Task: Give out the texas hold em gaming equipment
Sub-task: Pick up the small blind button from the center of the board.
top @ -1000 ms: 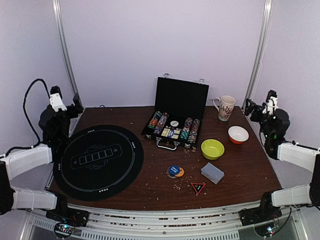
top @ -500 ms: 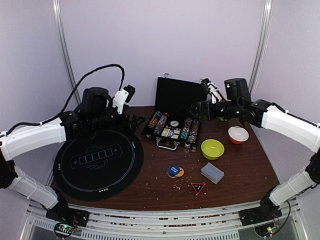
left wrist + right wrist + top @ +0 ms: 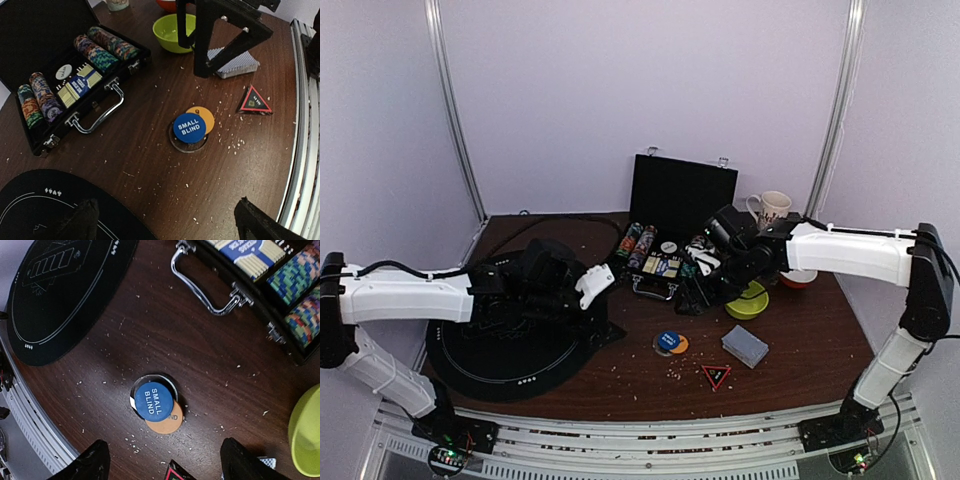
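A blue "SMALL BLIND" disc (image 3: 666, 340) (image 3: 189, 127) (image 3: 153, 400) lies on an orange disc (image 3: 205, 115) (image 3: 168, 423) and a clear disc (image 3: 150, 379) on the brown table. The grey-blue deck of cards (image 3: 745, 345) (image 3: 234, 63) lies to their right. My right gripper (image 3: 695, 298) (image 3: 167, 462) hovers open over the discs, nothing between its fingers. Left of the discs, at the mat's right edge, my left gripper (image 3: 603, 333) (image 3: 168, 227) stands open and empty. The open black case (image 3: 670, 250) (image 3: 75, 85) (image 3: 280, 280) holds rows of poker chips.
A round black felt mat (image 3: 470, 350) (image 3: 65, 295) covers the left of the table. The yellow-green bowl (image 3: 750, 300) (image 3: 172, 32) sits behind the right gripper, with an orange-rimmed bowl (image 3: 800, 277) and a patterned mug (image 3: 772, 210) further back. A red-and-black triangle token (image 3: 716, 376) (image 3: 254, 100) lies near the front.
Both arms have swung in from the table's sides towards the centre. The left gripper now sits over the mat's right edge, the right one low in front of the case above the discs.
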{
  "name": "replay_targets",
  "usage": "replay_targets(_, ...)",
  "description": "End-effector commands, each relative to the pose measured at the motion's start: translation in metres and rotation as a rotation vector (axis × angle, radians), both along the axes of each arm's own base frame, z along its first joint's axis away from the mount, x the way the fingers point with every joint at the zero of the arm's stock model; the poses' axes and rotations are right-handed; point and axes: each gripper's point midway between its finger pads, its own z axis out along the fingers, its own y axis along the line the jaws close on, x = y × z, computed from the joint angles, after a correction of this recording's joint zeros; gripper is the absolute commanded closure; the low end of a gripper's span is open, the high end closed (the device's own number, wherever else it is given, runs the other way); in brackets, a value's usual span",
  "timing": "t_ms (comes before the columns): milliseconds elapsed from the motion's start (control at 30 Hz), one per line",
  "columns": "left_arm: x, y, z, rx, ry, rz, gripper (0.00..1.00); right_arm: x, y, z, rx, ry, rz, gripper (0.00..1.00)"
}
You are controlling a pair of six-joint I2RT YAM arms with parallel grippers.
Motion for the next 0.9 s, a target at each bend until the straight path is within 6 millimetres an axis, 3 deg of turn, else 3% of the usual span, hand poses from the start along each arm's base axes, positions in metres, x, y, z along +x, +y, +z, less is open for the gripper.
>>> replay_targets(0,-0.006,-0.015,-0.023,0.037,-0.029,-0.103,0.02,-0.018,0.004,-0.024,-0.006,0.119,0.006,0.22)
replay_targets(167,-0.014,-0.022,-0.049,0.091,0.0,-0.189,0.02,-0.022,0.011,-0.056,-0.011,0.196,0.004,0.27)
replay_targets(300,-0.017,-0.029,-0.06,0.087,0.008,-0.227,0.02,-0.023,0.011,-0.07,-0.025,0.222,0.007,0.3)
replay_targets(600,-0.012,-0.04,-0.081,0.146,-0.019,-0.265,0.02,-0.022,0.003,-0.091,-0.082,0.231,-0.006,0.32)
replay_targets(867,-0.007,-0.048,-0.083,0.133,-0.064,-0.283,0.02,-0.012,0.002,-0.093,-0.105,0.204,-0.041,0.34)
